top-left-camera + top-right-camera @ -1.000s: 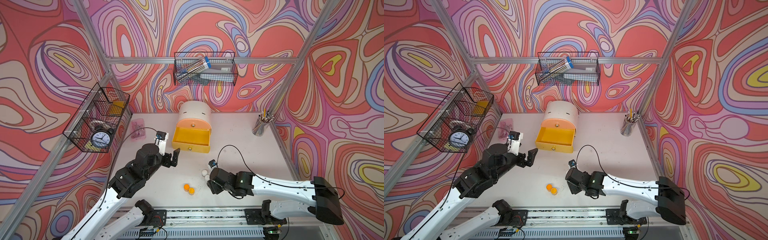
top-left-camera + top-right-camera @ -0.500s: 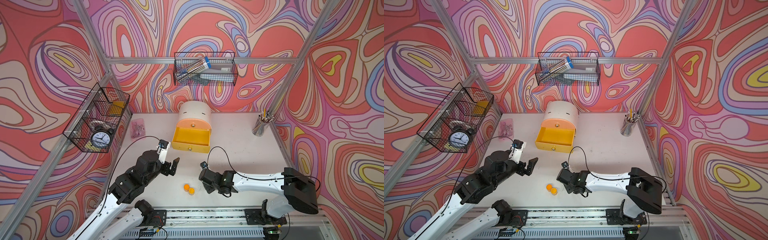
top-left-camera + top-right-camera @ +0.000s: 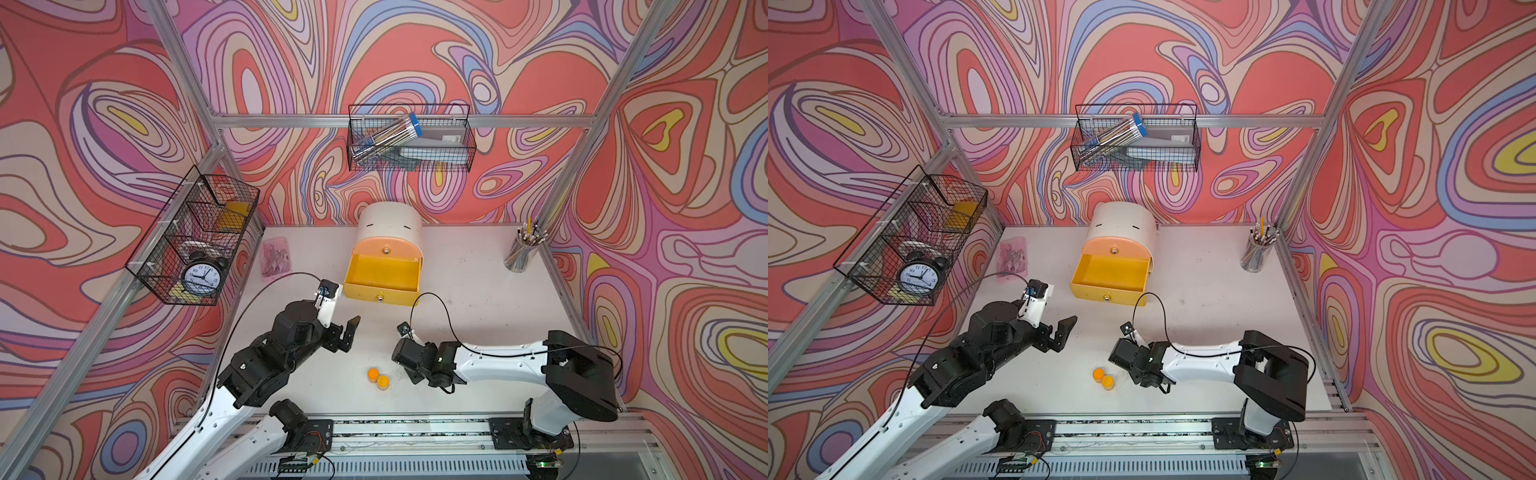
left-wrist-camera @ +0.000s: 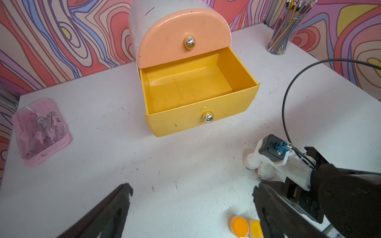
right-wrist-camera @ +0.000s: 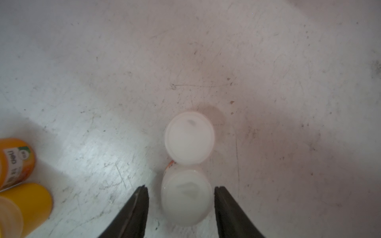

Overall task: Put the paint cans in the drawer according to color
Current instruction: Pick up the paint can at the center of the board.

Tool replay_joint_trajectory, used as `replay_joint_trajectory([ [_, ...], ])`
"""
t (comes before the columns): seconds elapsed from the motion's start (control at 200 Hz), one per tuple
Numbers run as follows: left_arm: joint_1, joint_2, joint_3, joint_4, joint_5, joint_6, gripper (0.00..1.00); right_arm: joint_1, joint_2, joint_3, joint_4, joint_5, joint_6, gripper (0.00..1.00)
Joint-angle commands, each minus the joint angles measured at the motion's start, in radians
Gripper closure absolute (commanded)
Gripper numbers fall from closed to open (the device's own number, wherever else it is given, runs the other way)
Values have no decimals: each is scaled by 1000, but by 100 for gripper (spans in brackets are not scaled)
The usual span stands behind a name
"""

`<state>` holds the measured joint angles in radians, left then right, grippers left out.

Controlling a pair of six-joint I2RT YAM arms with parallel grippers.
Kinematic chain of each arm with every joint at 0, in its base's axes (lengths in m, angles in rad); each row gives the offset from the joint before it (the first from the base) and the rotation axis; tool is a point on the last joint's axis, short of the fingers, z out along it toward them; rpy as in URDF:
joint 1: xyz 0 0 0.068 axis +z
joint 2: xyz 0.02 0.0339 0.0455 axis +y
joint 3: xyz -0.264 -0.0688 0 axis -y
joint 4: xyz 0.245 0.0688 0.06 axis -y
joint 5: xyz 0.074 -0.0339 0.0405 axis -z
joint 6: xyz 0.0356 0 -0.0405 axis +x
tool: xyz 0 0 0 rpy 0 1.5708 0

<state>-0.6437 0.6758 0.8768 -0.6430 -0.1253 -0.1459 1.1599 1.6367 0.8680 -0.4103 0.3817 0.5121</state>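
Yellow drawer (image 4: 181, 123) of cabinet (image 3: 390, 220) stands pulled out over tabletop (image 3: 478, 291). Left jaws spread wide, hovering before drawer front, holding nothing. Right jaws lowered astride near white can (image 5: 186, 197), parted, slim gap on one side. Far white can (image 5: 189, 138) touches it. Orange cans (image 3: 373, 373) sit paired just beside.

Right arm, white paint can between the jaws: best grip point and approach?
Grip the nearer white can by its round side wall, coming from above. The other white can appears to touch its far side, so only the two flanks are free; the right gripper jaws straddle those.
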Motion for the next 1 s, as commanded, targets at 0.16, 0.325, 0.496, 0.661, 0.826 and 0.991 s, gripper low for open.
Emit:
replay_joint_trajectory([
  [0.16, -5, -9, -8, 9, 9, 3, 1, -16, -14, -56, 146, 45, -34, 49],
  [0.325, -5, -9, -8, 9, 7, 5, 1, -16, -80, -68, 122, 53, -29, 61],
  [0.496, -4, -12, -8, 9, 7, 3, 1, -16, -141, -48, 59, 53, -29, 73],
  [0.661, -4, -17, -7, 9, 4, 1, 1, -15, -220, 36, -49, 46, -36, 76],
  [0.826, -5, -25, -10, 11, -4, 1, 1, -16, -282, 288, -210, 85, -132, 73],
  [0.991, -5, -34, -12, 11, -8, 0, 1, -63, -173, 567, -296, 128, -272, 72],
])
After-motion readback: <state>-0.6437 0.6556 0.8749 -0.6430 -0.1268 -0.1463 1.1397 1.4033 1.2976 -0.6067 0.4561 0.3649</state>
